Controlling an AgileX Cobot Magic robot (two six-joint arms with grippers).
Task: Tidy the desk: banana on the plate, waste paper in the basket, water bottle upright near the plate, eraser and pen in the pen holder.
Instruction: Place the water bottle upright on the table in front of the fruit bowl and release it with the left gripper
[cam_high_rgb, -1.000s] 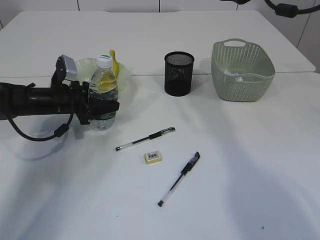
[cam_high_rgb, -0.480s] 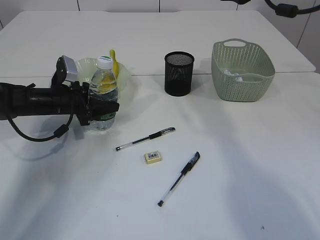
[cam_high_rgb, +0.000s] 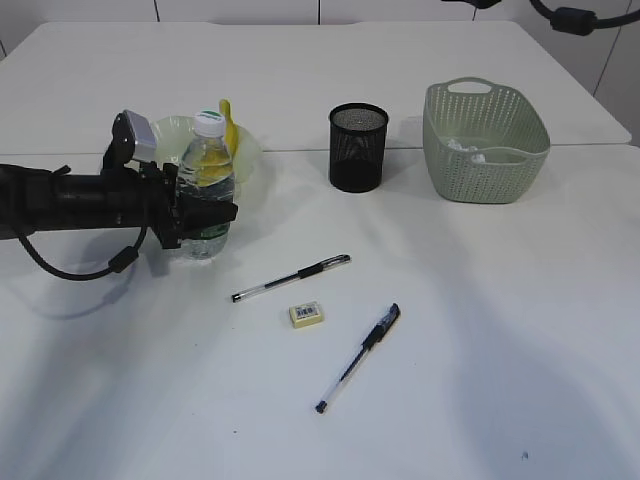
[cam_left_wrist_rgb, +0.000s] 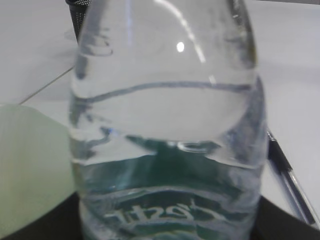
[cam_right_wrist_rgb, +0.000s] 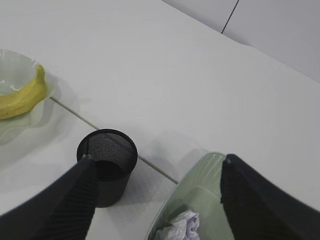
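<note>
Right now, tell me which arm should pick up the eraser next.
Right. Its gripper hangs open and empty above the pen holder and basket. The left gripper has its jaws around the water bottle. The eraser lies free between two pens.

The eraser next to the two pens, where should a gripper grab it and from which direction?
Come straight down on the eraser and pinch its two long sides. It lies flat and low on the desk, so only a top approach fits, and there is bare space between it and each pen.
</note>
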